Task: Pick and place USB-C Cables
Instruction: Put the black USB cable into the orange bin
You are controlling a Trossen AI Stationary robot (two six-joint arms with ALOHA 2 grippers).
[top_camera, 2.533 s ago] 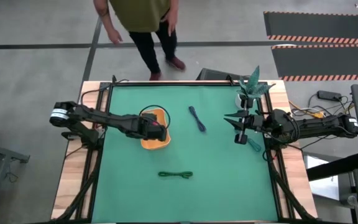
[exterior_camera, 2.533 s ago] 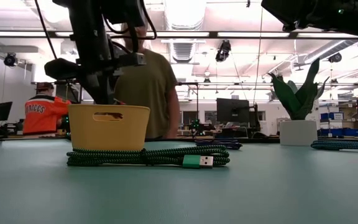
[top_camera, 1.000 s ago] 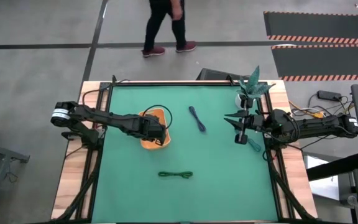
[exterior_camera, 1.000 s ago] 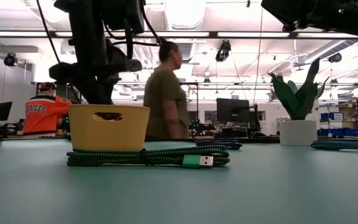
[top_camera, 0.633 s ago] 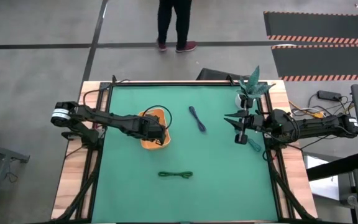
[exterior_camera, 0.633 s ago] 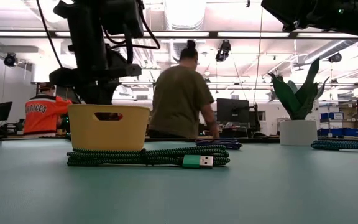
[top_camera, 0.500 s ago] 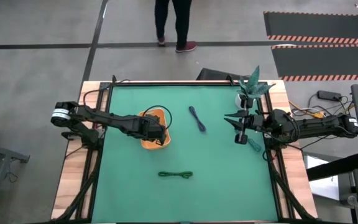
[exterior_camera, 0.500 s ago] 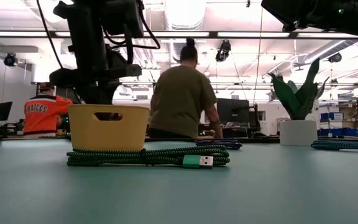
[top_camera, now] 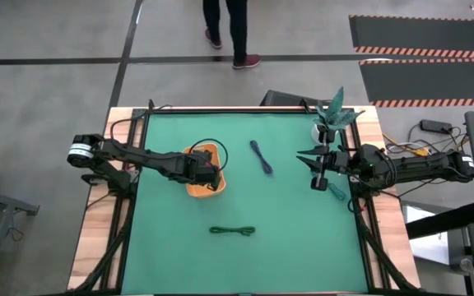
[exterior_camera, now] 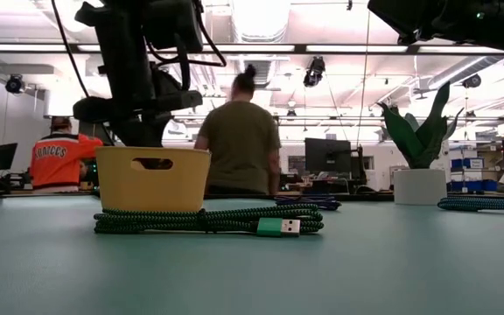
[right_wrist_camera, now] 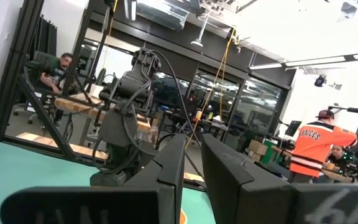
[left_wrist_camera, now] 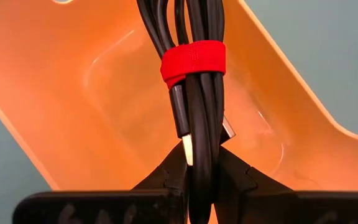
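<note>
My left gripper (left_wrist_camera: pixel 199 163) pinched a black USB-C cable bundle (left_wrist_camera: pixel 191 68) with a red strap over the orange tray (left_wrist_camera: pixel 92 99), while my right gripper's (right_wrist_camera: pixel 192 163) fingers stood narrowly apart, empty.

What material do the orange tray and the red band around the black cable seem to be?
The orange tray looks like smooth moulded plastic: glossy, with soft highlights. The red band on the black cable, gripped by the left tool, looks like matte woven fabric, maybe hook-and-loop.
</note>
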